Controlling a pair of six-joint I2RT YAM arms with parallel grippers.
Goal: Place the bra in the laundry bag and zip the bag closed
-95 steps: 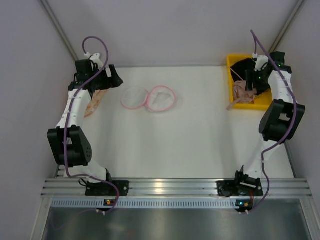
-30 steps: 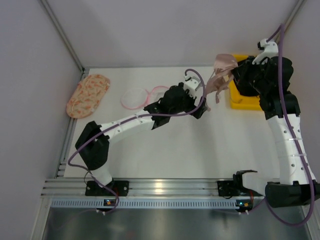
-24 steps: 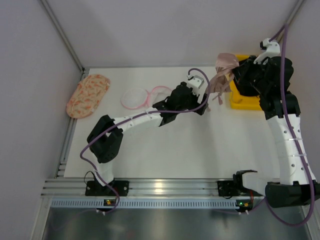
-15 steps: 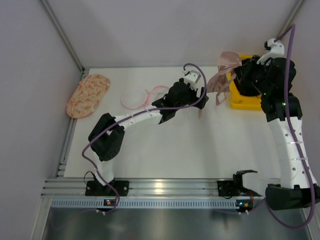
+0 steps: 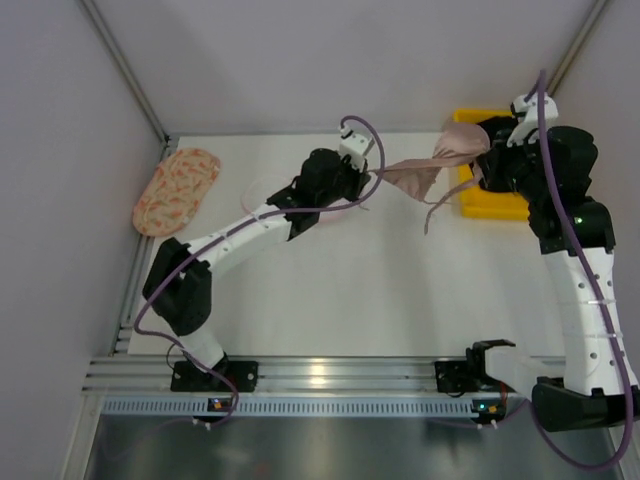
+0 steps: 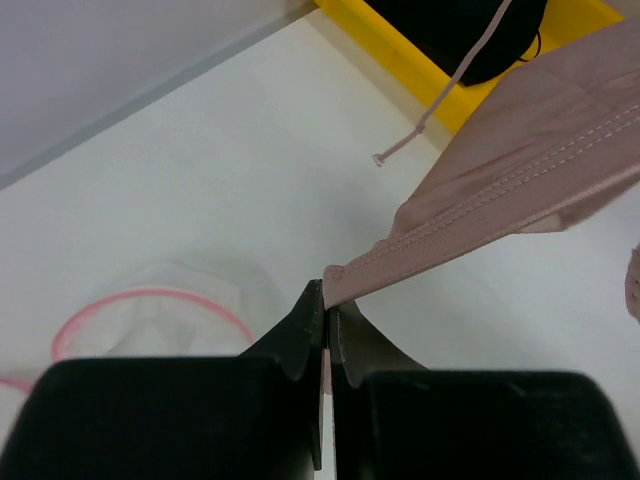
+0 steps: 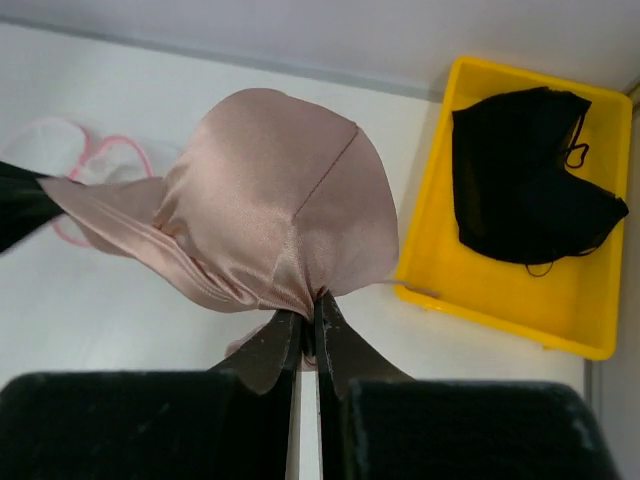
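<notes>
Clenched the left claw [image 6: 327,300] on the seamed end of the pale pink soft bra [image 5: 425,170], and clenched the right claw [image 7: 312,310] on a gathered pinch at the cup's lower edge. Held the garment off the table, stretched taut between the two sets of tips, probably to spread it for feeding into the bag rather than dropping it in as a wad. Left the thin straps dangling below the right claw. Found the small round white mesh laundry bag with the pink zip rim [image 6: 150,310] on the table just below and left of the left claw's tips, seemingly opened out and holding nothing. Left the yellow plastic bin [image 7: 500,300] and the black garment [image 7: 530,200] inside it up and to the right of the right claw.

Compared with half a second before: drew the left claw back from near the bin toward the bag and pulled the bra from a hanging bunch into a flat span. Compared with three seconds before: lifted the bra out of the bin and moved the left claw far from the peach patterned oval fabric piece [image 5: 177,190].
</notes>
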